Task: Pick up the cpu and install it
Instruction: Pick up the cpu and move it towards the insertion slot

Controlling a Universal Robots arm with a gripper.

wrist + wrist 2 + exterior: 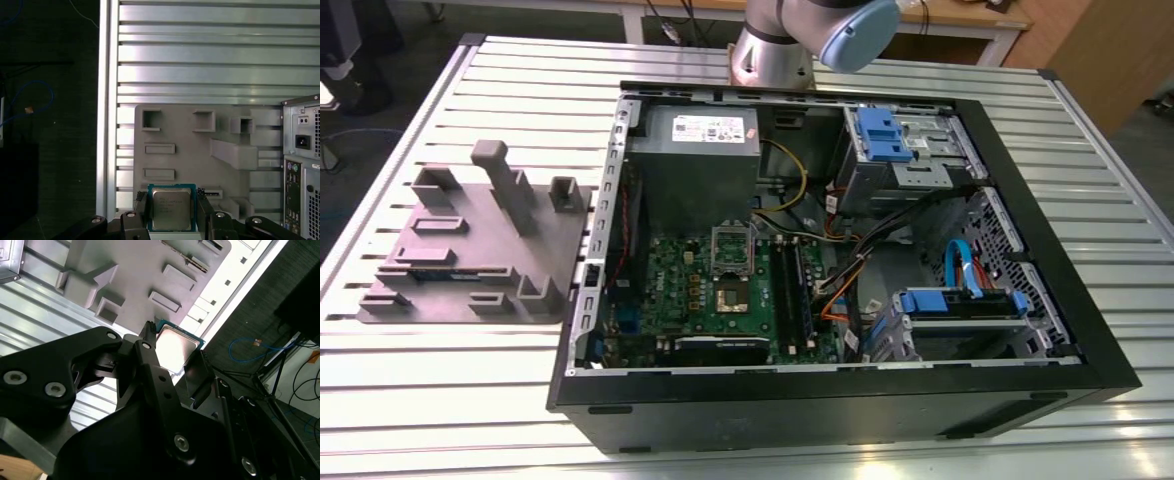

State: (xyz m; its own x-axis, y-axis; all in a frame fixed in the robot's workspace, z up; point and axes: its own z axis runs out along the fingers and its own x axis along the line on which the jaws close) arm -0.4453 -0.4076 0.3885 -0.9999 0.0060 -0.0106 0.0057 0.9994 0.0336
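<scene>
One cpu [172, 209], clamped in the hand [172, 201].
You see its fingers [141, 207] pinching opposite edges, metal top showing, above the grey tray [190, 150] on the table [200, 55]. The edge grip likely spares the underside contacts.

Your fingers [204, 206]: matt black.
Between them, the cpu [171, 209]: silvery-grey top, blue-green rim.
Beyond the fingers, tray [200, 150]: plain mid-grey throughout.
Beneath the fingers and past them, counter [200, 60]: bright silver, ribbed in parallel stripes.
Off to one side of the fingers, computer case [854, 400]: black shell. Inside it you have a green motherboard [670, 275], blue drive brackets [881, 130], a grey power supply [700, 170] with a white label [707, 128], and a blue cable [958, 262].
</scene>
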